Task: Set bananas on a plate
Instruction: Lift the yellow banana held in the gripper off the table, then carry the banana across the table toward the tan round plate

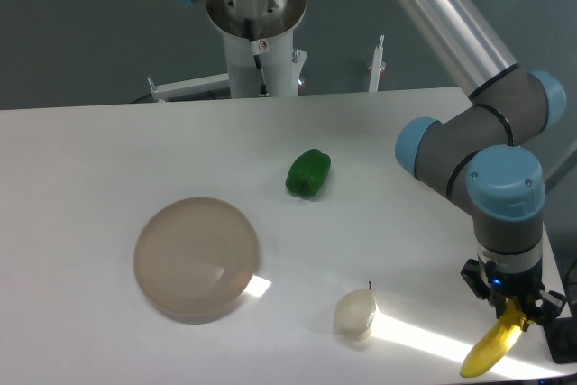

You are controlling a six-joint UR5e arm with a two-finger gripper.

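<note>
You can see the small curved yellow plastic banana (pixel 491 349) at the near right corner of the white counter (pixel 108 151). The black two-finger gripper (pixel 511 306) is closed around the banana's top end. The banana hangs down and to the left from the gripper, with its lower tip near the bottom edge of the picture. You cannot tell if that tip touches the counter.

The round flat tan-brown plate (pixel 196 259) lies on the left side of the counter, well apart from the banana. Nothing lies on the plate.

Between the plate and the banana you can see a pale cream apple-shaped fruit (pixel 355 315) with a thin dark stem. It sits near the front of the counter, in a patch of bright light.

A shiny green pepper-shaped toy (pixel 308 173) lies near the middle of the counter, behind the plate and to its right.

The grey arm with blue joint caps (pixel 491 146) reaches down from the top right to the gripper.
</note>
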